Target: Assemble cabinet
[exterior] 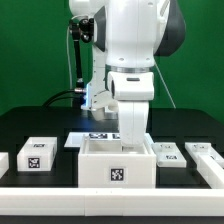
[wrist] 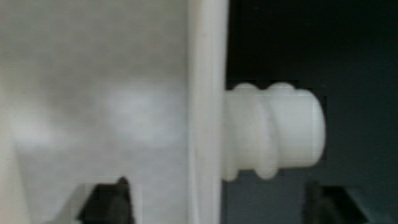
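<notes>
Early days on this one imo. The cabinet (exterior: 117,162) sits open-topped on the desk (exterior: 35,125), and the loose tagged blocks (exterior: 37,153) either side of it aren't fitted yet. The claw (wrist: 217,205) is down at the cabinet, jaws spread, gripping nothing, straddling a wall with a ribbed white knob (wrist: 276,130) poking out. The arm hides the cabinet's inside, and the wrist view's too blurry to say what the knob belongs to.
</notes>
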Action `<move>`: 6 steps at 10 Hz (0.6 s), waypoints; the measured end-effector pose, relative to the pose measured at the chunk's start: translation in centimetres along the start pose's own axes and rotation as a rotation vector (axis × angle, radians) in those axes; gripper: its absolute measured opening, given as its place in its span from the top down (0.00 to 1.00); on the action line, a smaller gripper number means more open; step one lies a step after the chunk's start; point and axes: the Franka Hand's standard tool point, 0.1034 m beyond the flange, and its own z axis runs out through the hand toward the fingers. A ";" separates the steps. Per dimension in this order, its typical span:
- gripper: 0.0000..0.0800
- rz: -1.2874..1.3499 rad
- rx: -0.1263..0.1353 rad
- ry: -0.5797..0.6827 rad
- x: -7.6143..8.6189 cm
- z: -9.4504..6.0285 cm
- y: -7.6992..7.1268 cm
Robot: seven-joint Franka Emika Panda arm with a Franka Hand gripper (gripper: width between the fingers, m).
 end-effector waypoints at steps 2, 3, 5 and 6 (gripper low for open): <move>0.81 0.000 0.000 0.000 0.0 0.0 0.0; 0.81 0.000 0.000 0.000 0.0 0.0 0.0; 0.96 0.000 -0.004 0.000 0.0 -0.1 0.1; 0.96 0.000 -0.005 0.000 0.0 -0.1 0.1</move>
